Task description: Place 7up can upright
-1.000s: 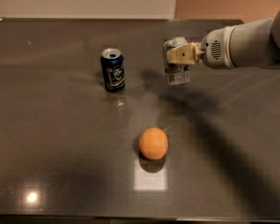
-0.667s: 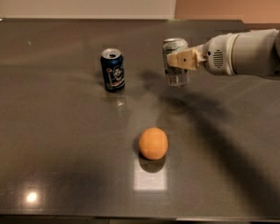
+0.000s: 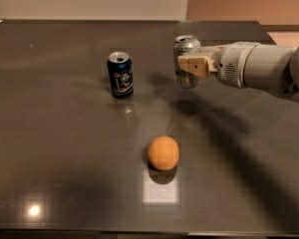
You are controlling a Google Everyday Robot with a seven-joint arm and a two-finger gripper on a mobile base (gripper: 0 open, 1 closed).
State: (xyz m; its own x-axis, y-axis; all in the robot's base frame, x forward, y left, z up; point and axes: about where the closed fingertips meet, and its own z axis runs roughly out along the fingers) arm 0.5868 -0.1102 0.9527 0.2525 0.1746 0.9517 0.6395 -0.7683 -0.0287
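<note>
Nearest the camera, an orange [image 3: 163, 152] rests alone on the dark, glossy counter [image 3: 65, 163], well in front of everything else and out of the way. Farther back and to the left, a dark blue can [image 3: 120, 74] stands upright. It is apart from the work, though it would be the closest thing to bump if the arm swung that way. Level with it and to the right, the end effector [image 3: 185, 66] reaches in from the right edge, clenched around the 7up can [image 3: 187, 46], which it holds upright with the top facing up. The can's shadow falls on the counter below and in front of it, so it seems to hang clear of the surface. The task looks mostly done: the can is grasped and upright, and what remains is lowering it to the counter and letting go. Beyond the counter's far edge is a plain wall.
</note>
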